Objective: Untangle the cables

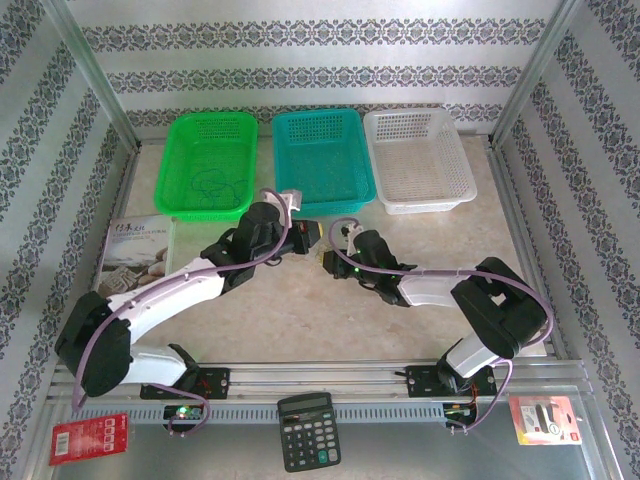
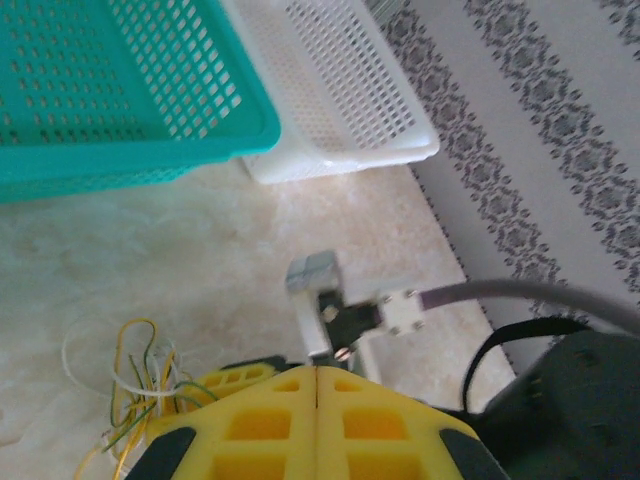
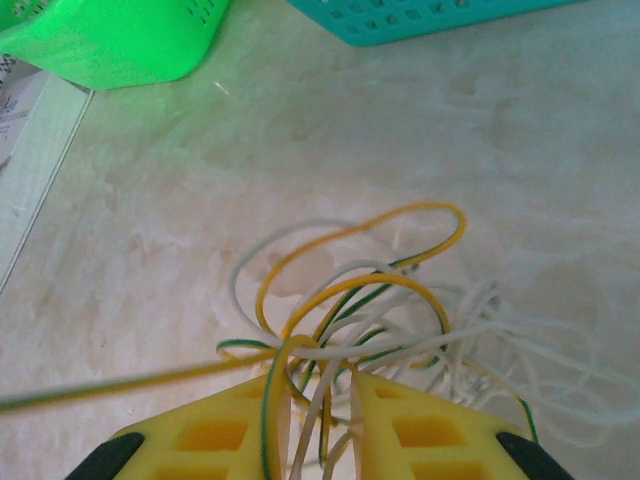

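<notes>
Light, springy cables [image 3: 350, 300] suit a pinch at the yellow loop [image 3: 445, 225] right of centre. Right gripper [image 3: 320, 385], barely apart, straddles strands, perhaps ungripped; left gripper [image 2: 315, 375] closed.

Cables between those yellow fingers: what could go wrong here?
1. Several cables run between the right gripper's fingers at once; a pull may tighten the knot rather than free one.
2. One strand runs stretched off to the left; more tension might snap it or drag the clump.
</notes>
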